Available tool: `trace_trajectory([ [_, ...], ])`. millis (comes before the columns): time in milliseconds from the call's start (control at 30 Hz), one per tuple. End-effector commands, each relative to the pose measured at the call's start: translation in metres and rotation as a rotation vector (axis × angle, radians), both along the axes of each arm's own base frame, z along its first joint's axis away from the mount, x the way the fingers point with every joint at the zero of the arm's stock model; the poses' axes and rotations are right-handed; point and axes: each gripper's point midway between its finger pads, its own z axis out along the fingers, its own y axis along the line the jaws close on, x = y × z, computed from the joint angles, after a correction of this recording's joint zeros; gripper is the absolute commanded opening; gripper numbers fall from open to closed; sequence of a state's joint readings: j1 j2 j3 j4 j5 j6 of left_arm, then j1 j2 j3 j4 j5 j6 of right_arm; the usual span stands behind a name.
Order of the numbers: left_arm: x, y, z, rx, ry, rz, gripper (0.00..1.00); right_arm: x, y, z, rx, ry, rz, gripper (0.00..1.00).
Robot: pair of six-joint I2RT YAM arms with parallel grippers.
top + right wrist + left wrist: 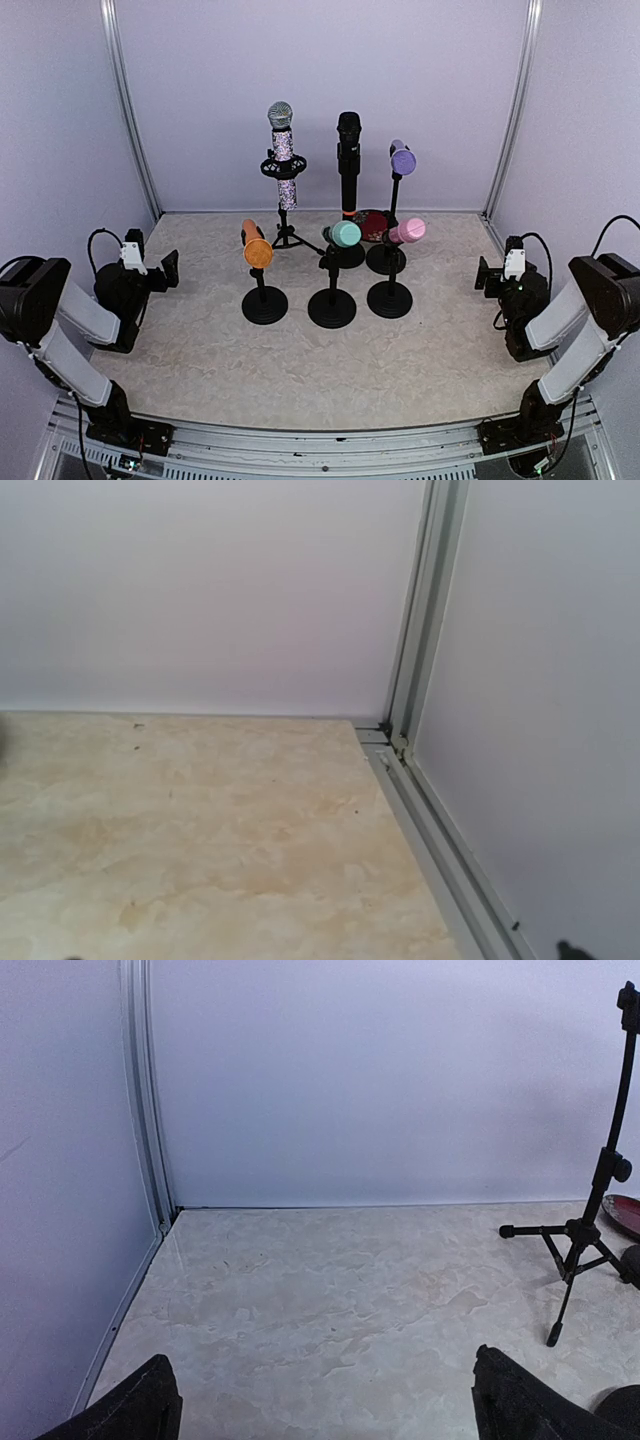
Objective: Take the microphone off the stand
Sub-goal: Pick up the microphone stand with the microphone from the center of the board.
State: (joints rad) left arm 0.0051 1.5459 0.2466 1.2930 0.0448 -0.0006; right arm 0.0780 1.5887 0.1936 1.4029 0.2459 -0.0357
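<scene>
— Left arm [75,345]?
— Folded at the near left side, elbow tucked low, forearm doubled back toward the middle, wrist held low and level.
— Left gripper [168,270]?
— Pointing toward the back wall, away from the base, spread wide, holding nothing. In the wrist view, just two dark fingers [130,1410] at the bottom corners, far apart.
— Right arm [575,335]?
— Mirrored: folded at the near right side, same bent elbow, wrist low.
— Right gripper [484,275]?
— Facing the back wall too, spread wide, empty, touching nothing. Barely visible in its own wrist view: only a dark sliver at the bottom edge.
— Close to each other?
— No, well apart, at opposite sides.
</scene>
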Motion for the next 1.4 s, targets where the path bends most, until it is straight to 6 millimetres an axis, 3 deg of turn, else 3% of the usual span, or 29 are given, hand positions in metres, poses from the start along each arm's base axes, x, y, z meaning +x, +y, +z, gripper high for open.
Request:
trace_trajectory([
  [0, -0.001, -0.001, -0.004, -0.005, 0.010, -0.004, 0.99, 0.002, -0.004, 0.003, 0.010, -0.010, -0.012, 1.00],
  [300, 0.006, 0.006, 0.006, -0.043, 0.025, -0.025, 0.99, -0.007, -0.012, 0.008, 0.034, -0.039, -0.031, 1.00],
  [467, 0.040, 0.022, 0.031, -0.025, 0.186, 0.045, 0.99, -0.016, -0.005, 0.019, 0.014, -0.083, 0.012, 1.00],
  [567, 0.047, 0.019, 0.041, -0.030, 0.307, 0.010, 0.99, -0.007, -0.043, 0.031, 0.121, -0.017, -0.231, 1.00],
  [633, 0.044, 0.008, 0.045, -0.036, 0.373, -0.056, 0.99, 0.000, -0.050, 0.060, 0.172, -0.023, -0.272, 1.00],
  [700, 0.037, -0.005, 0.050, -0.032, 0.413, -0.132, 0.99, 0.005, -0.032, 0.096, 0.149, -0.078, -0.150, 1.00],
  [767, 0.031, -0.015, 0.057, -0.034, 0.448, -0.191, 0.99, 0.009, -0.011, 0.120, 0.126, -0.123, -0.021, 1.00],
  [867, 0.024, -0.024, 0.073, -0.050, 0.493, -0.243, 0.99, 0.007, -0.014, 0.144, 0.361, -0.204, -0.011, 1.00],
  [967, 0.017, -0.034, 0.082, -0.048, 0.522, -0.311, 0.99, 0.005, 0.030, 0.172, 0.338, -0.219, 0.254, 1.00],
  [1100, 0.008, -0.041, 0.081, -0.033, 0.548, -0.358, 0.99, -0.004, 0.081, 0.182, 0.187, -0.172, 0.367, 1.00],
  [1200, 0.002, -0.046, 0.076, -0.027, 0.576, -0.396, 0.99, -0.029, 0.126, 0.186, 0.061, -0.163, 0.405, 1.00],
  [1367, 0.000, -0.045, 0.068, -0.017, 0.637, -0.402, 0.99, -0.082, 0.158, 0.188, 0.051, -0.160, 0.424, 0.99],
])
